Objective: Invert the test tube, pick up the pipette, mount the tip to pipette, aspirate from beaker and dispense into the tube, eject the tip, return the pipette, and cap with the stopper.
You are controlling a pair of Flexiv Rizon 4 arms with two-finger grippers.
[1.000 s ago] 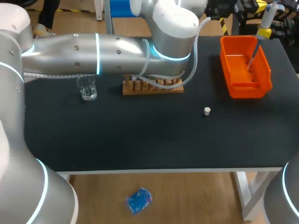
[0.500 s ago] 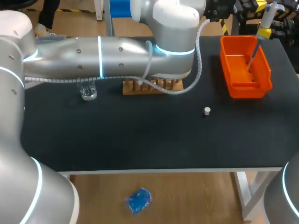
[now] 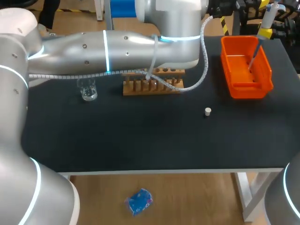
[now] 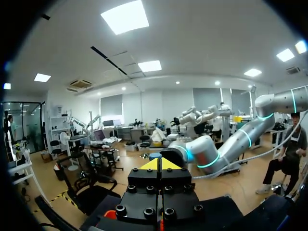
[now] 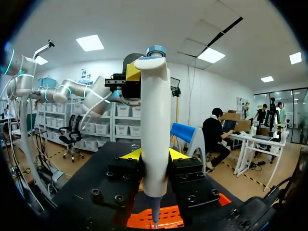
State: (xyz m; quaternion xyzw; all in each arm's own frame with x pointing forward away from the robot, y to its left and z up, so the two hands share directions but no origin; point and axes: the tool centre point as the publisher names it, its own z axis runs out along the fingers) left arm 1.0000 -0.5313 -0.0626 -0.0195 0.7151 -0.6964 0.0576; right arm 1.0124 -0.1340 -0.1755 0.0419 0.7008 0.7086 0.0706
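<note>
My right gripper (image 5: 154,155) is shut on the white pipette (image 5: 155,120), which it holds upright. The pipette's thin lower end hangs over the orange bin (image 5: 139,220). In the head view the pipette (image 3: 268,16) stands above the orange bin (image 3: 243,89) at the back right. My left gripper (image 4: 160,164) is shut with nothing between its fingers, raised above the table's back edge; its hand shows just behind the pipette's top (image 5: 126,79). The glass beaker (image 3: 87,89), the wooden tube rack (image 3: 152,83) and the small white stopper (image 3: 208,111) sit on the black table. I cannot make out a tube.
My left arm (image 3: 117,47) stretches from the left across the back of the table, over the rack's far side. The black tabletop (image 3: 140,140) in front of the rack and beaker is bare.
My left arm has shifted a little toward the back, uncovering more of the rack. The pipette and the right gripper have stayed in place.
</note>
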